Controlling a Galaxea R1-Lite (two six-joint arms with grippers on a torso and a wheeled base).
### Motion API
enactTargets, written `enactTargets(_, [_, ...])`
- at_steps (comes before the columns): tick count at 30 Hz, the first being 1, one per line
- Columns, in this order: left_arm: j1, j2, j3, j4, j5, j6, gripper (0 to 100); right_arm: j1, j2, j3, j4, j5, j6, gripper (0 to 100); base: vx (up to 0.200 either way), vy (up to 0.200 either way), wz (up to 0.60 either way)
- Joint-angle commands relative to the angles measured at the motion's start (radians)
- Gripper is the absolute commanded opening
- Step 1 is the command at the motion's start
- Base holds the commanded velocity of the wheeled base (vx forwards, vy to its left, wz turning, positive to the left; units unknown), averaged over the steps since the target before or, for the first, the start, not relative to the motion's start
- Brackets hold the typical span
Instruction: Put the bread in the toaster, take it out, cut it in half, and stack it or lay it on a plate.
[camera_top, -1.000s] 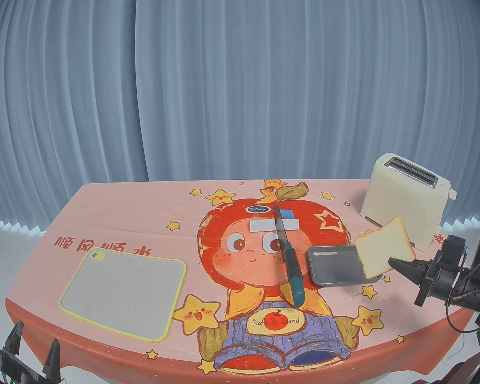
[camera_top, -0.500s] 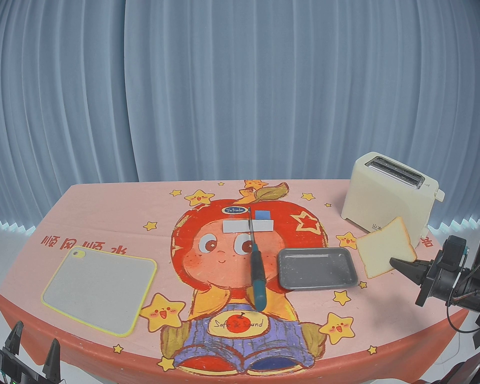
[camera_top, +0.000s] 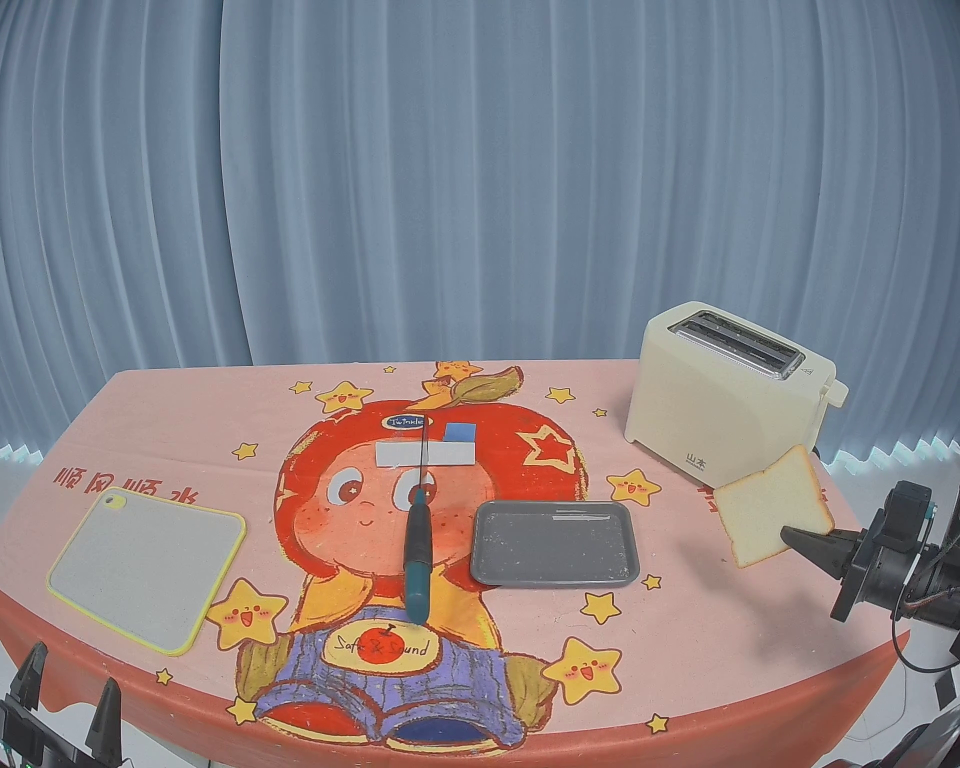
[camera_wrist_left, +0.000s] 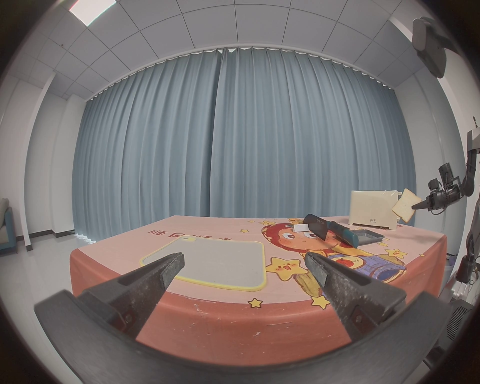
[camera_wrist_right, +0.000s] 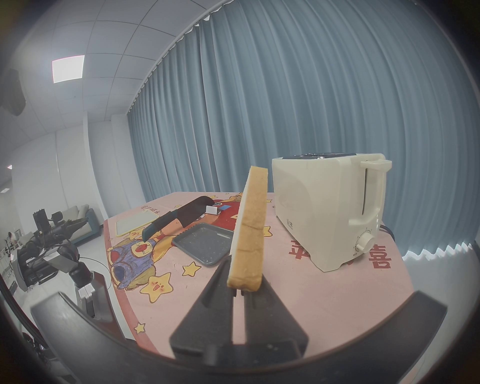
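You are gripping the bread (camera_top: 773, 505) by its lower corner in your right jaws, just lower right of the toaster (camera_top: 720, 410), its slots (camera_top: 737, 343) lying up-left, while your left jaws are hanging wide open.

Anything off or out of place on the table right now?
Nothing spilled or damaged. Only oddity: the knife lies propped, blade resting across a white block. The bread slice is pinched by one corner in the right gripper, beside the toaster.
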Motion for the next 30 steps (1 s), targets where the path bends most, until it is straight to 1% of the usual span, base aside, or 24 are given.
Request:
enactTargets(1, [0.0, -0.005, 0.018, 0.0, 0.0, 0.0, 100, 0.001, -0.003, 0.003, -0.001, 0.001, 0.0, 0, 0.0, 0.0, 0.0])
enactTargets(15, [0.0, -0.005, 0.018, 0.0, -0.001, 0.0, 100, 0.002, -0.056, -0.02, 0.001, 0.003, -0.027, 0, 0.0, 0.0, 0.0])
enactTargets(19, [0.0, -0.005, 0.018, 0.0, 0.0, 0.0, 100, -0.001, -0.055, -0.05, 0.001, 0.001, -0.05, 0, 0.0, 0.0, 0.0])
enactTargets(23, [0.0, -0.005, 0.018, 0.0, -0.001, 0.0, 100, 0.001, -0.053, -0.086, 0.002, 0.007, -0.092, 0, 0.0, 0.0, 0.0])
enactTargets(26, [0.0, -0.005, 0.018, 0.0, -0.001, 0.0, 100, -0.001, -0.05, -0.109, 0.005, 0.013, -0.096, 0, 0.0, 0.0, 0.0])
enactTargets(27, [0.0, -0.005, 0.018, 0.0, -0.001, 0.0, 100, -0.001, -0.046, -0.135, 0.008, 0.021, -0.103, 0, 0.0, 0.0, 0.0])
enactTargets(30, [0.0, -0.005, 0.018, 0.0, -0.001, 0.0, 100, -0.001, -0.044, -0.17, 0.013, 0.024, -0.109, 0, 0.0, 0.0, 0.0])
